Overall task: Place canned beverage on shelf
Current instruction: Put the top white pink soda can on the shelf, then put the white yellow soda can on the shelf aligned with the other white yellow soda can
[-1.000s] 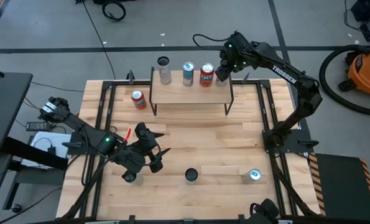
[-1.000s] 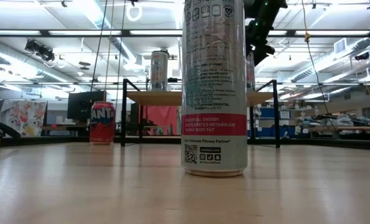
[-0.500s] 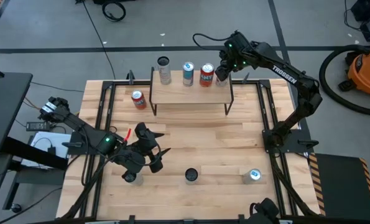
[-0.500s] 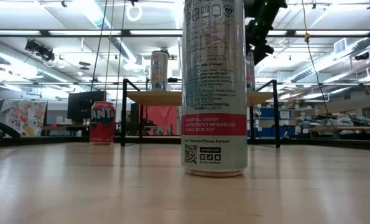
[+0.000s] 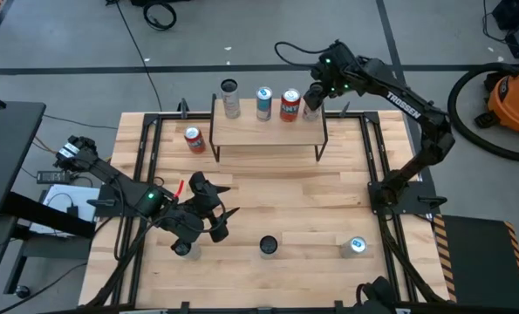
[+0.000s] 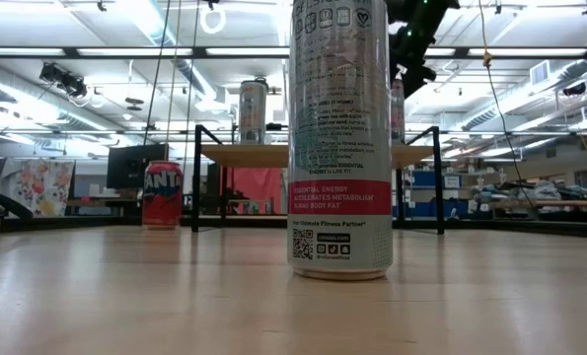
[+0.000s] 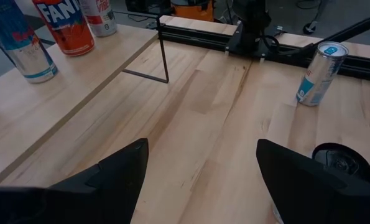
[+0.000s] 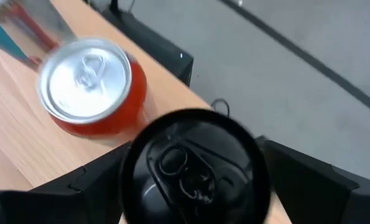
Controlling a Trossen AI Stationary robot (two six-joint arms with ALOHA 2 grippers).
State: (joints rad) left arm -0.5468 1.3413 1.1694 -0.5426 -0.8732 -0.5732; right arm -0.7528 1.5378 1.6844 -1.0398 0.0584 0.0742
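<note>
The right gripper (image 5: 312,96) has been spread and lifted; the black-topped can (image 8: 194,169) is left standing below it on the shelf (image 5: 268,133), beside the orange can (image 8: 91,87).

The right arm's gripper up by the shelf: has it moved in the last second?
Yes, slightly. In the high view the right gripper has lifted off toward the far edge of the shelf, its fingers apart around the black-topped can standing beside the orange can.
</note>
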